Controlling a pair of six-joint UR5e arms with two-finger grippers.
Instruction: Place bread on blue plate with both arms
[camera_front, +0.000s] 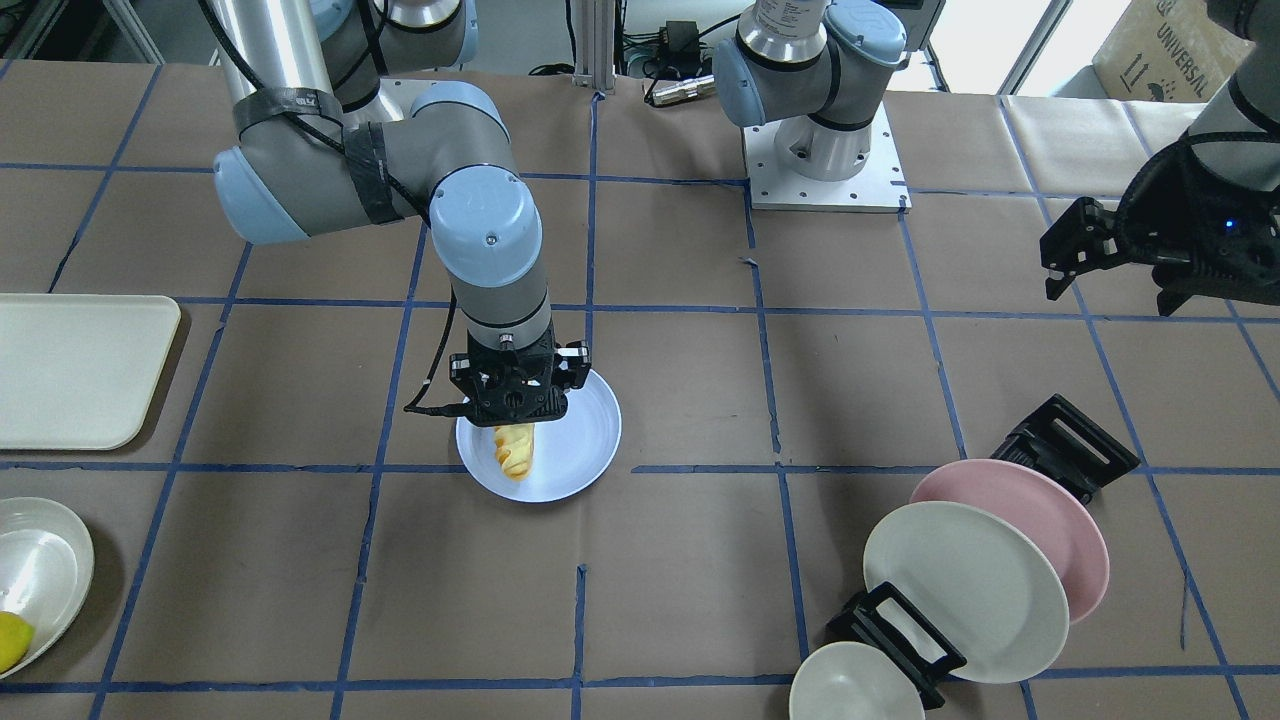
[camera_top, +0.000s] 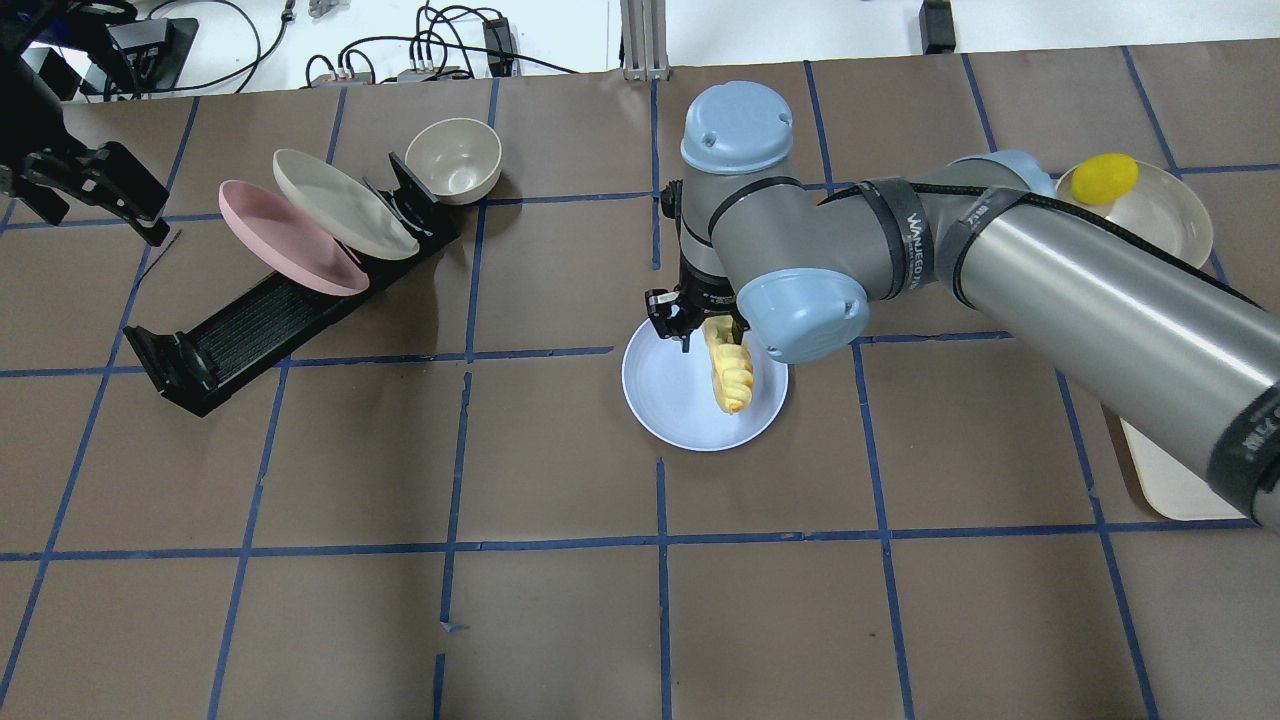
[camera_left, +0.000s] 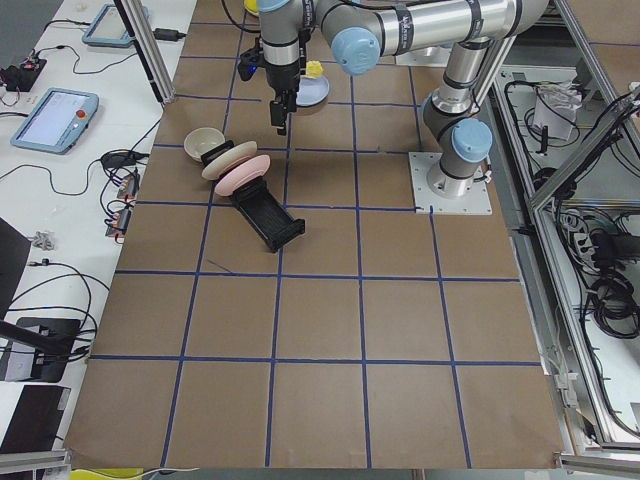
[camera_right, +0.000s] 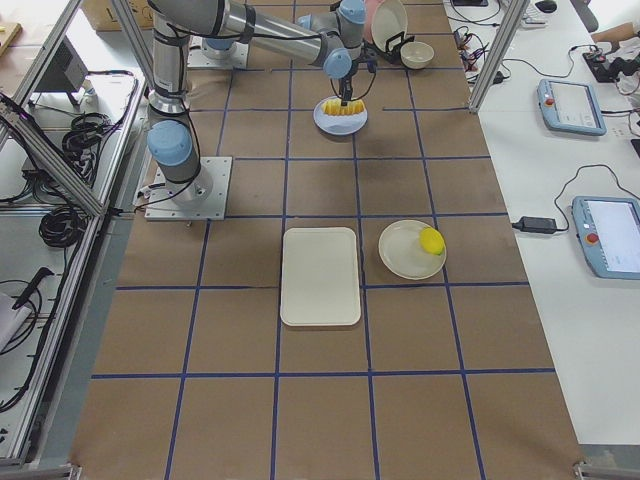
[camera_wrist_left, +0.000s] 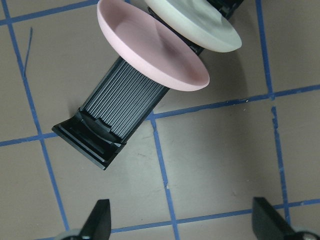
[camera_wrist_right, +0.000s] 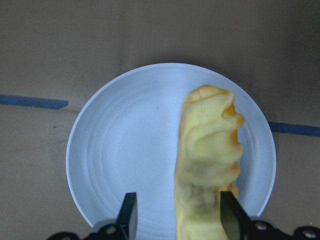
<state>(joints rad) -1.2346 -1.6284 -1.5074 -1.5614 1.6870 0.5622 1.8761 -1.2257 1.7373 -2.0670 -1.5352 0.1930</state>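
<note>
The bread (camera_top: 730, 375) is in the air just above the blue plate (camera_top: 670, 390) near the table's middle. My right gripper (camera_top: 700, 325) hangs straight down over the plate's back edge. In the right wrist view the bread (camera_wrist_right: 210, 150) runs lengthwise above the plate (camera_wrist_right: 125, 150) between my gripper's (camera_wrist_right: 178, 217) fingers. It is against one finger and clear of the other, so the jaws are open. My left gripper (camera_top: 85, 195) hovers high at the far left. In its wrist view it (camera_wrist_left: 182, 225) is wide open and empty.
A black dish rack (camera_top: 250, 320) holds a pink plate (camera_top: 285, 250) and a cream plate (camera_top: 340, 200), with a cream bowl (camera_top: 455, 160) at its end. A cream tray (camera_front: 80, 370) and a cream plate with a small yellow fruit (camera_top: 1100, 178) lie on the robot's right.
</note>
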